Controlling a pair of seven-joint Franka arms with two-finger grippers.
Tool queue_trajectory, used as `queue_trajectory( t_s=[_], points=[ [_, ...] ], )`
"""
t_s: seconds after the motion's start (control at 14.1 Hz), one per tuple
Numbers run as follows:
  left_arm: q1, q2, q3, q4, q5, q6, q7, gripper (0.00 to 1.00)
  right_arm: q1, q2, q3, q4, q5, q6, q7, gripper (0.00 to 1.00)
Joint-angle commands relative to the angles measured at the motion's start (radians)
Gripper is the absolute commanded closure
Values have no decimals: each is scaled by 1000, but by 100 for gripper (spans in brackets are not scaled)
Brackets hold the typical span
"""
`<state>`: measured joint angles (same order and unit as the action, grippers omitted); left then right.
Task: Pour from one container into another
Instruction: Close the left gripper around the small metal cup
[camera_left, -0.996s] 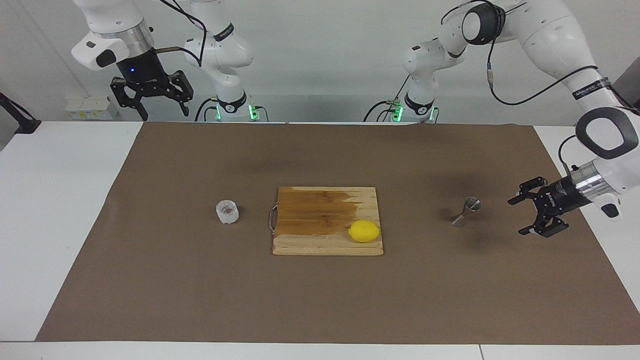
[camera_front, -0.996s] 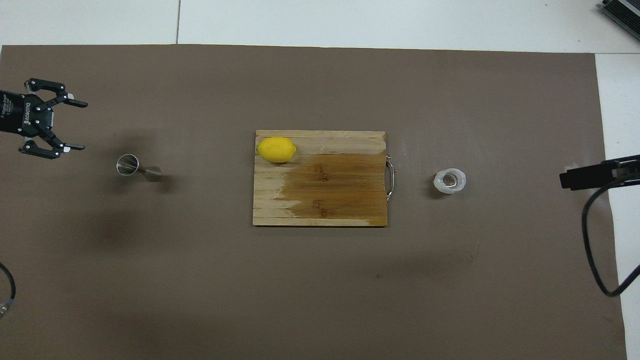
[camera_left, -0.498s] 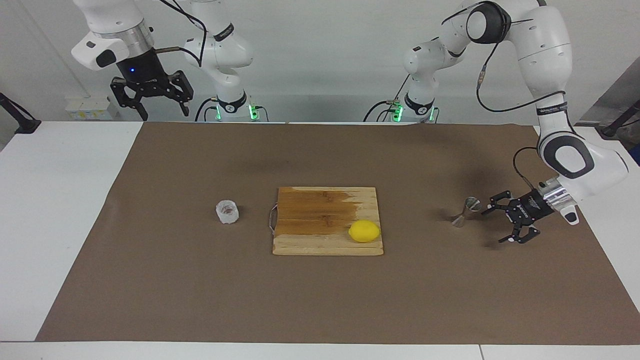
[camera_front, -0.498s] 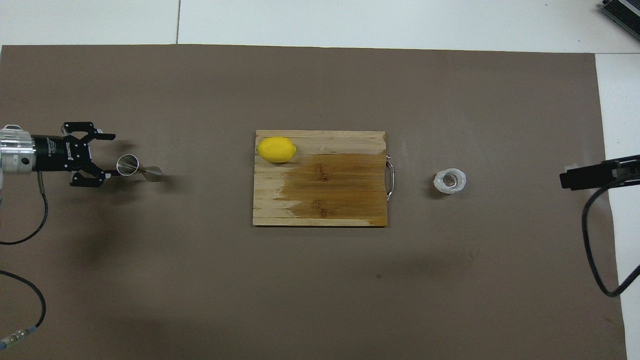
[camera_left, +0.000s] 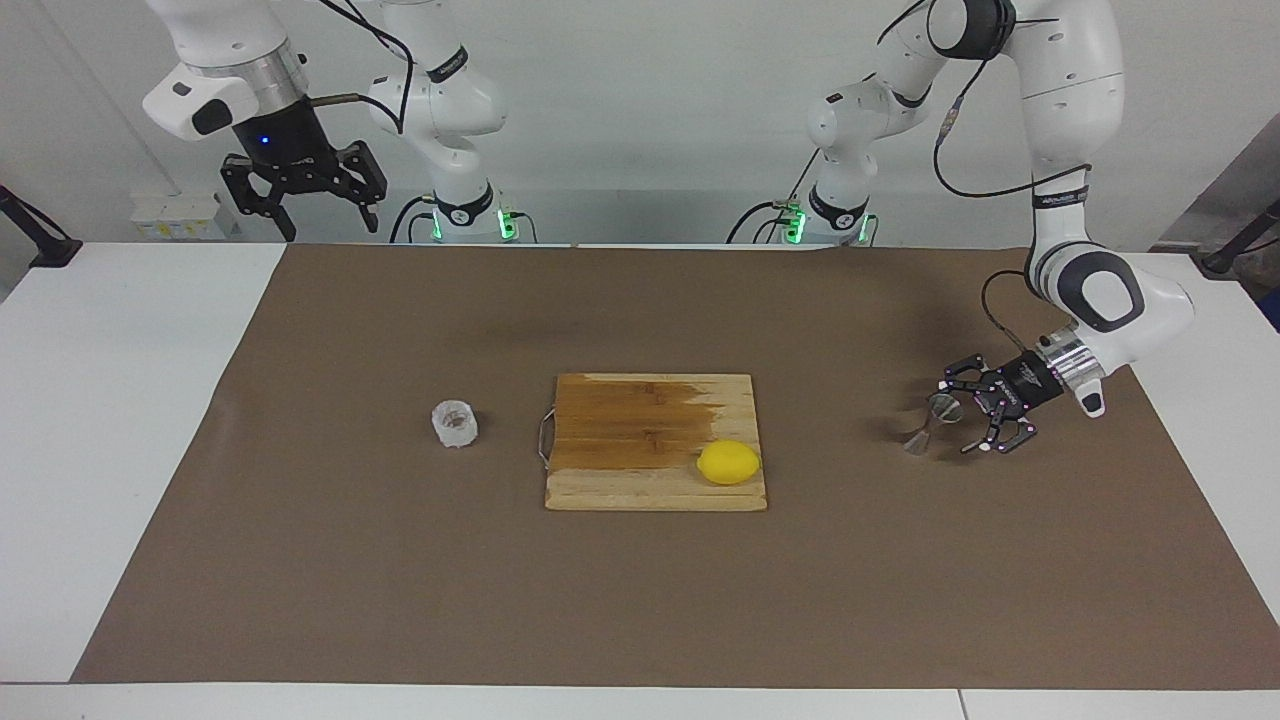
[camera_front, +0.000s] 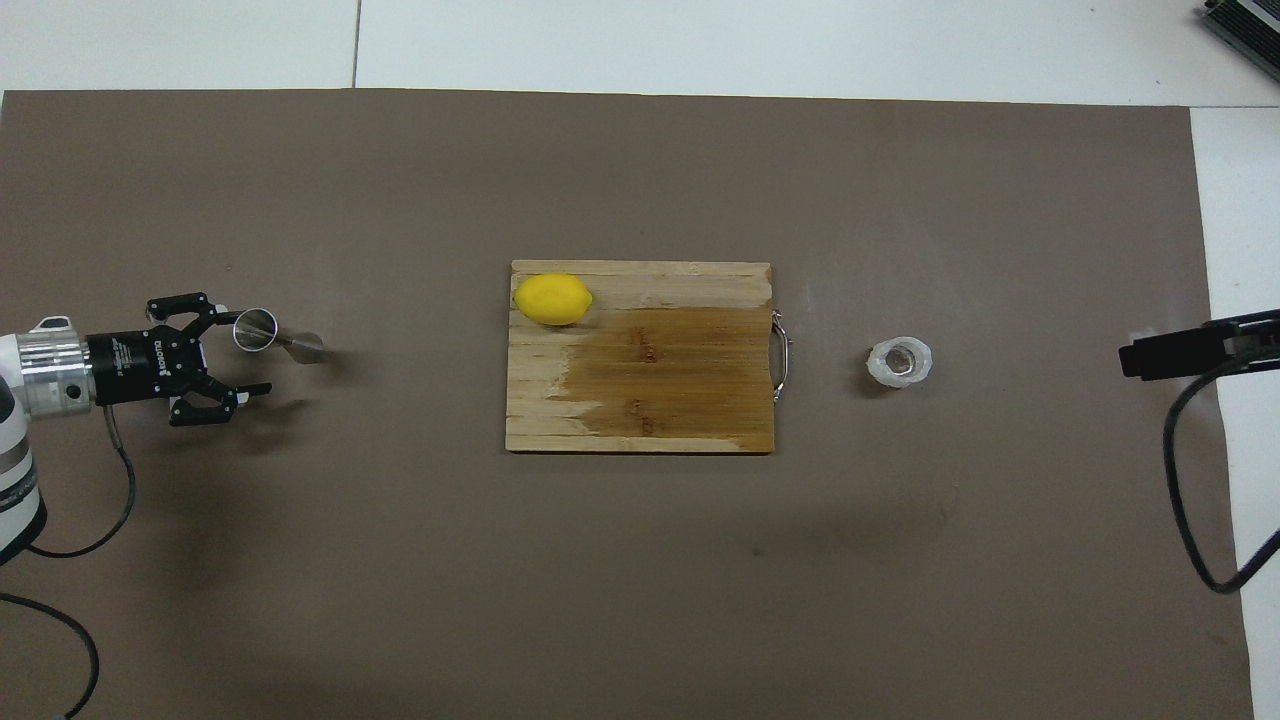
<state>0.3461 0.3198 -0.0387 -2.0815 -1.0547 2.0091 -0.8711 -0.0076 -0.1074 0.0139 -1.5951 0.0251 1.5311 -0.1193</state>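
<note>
The steel jigger (camera_left: 930, 424) is seen standing on the brown mat (camera_left: 640, 600) at the left arm's end of the bench, just beside the open left gripper (camera_left: 962, 415), whose fingers are spread at its upper cone. The crinkled cup (camera_left: 455, 424) is set well apart, beneath no gripper. The right gripper (camera_left: 325, 215) is held open, waiting.

The crinkled cup (camera_front: 900, 362) looks empty; beside it, the right arm's gripper (camera_left: 305, 190) is cut off overhead.
</note>
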Motion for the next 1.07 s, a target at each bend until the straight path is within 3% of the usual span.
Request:
queue_trajectory(
  t_s=[0.0, 0.28, 0.5, 0.57, 0.78, 0.85, 1.0],
  points=[
    [17, -68, -7, -113, -118, 14, 145, 0, -8, -6, 1, 0, 16, -12, 21, 0],
    [-9, -76, -7, -143, -234, 36, 210, 4, -8, -6, 1, 0, 16, -12, 21, 0],
    [-21, -76, -7, -157, -269, 59, 210, 16, -8, -6, 1, 0, 16, -12, 21, 0],
    [-27, -77, -7, -158, -278, 62, 210, 28, -8, -6, 1, 0, 16, -12, 21, 0],
    [-16, -77, -9, -152, -315, 51, 213, 93, -8, -6, 1, 0, 16, -12, 21, 0],
    [-18, -77, -9, -150, -339, 50, 215, 100, -8, -6, 1, 0, 16, -12, 21, 0],
    [-15, -82, -9, -144, -387, 36, 215, 100, -8, -6, 1, 0, 16, -12, 21, 0]
  ],
)
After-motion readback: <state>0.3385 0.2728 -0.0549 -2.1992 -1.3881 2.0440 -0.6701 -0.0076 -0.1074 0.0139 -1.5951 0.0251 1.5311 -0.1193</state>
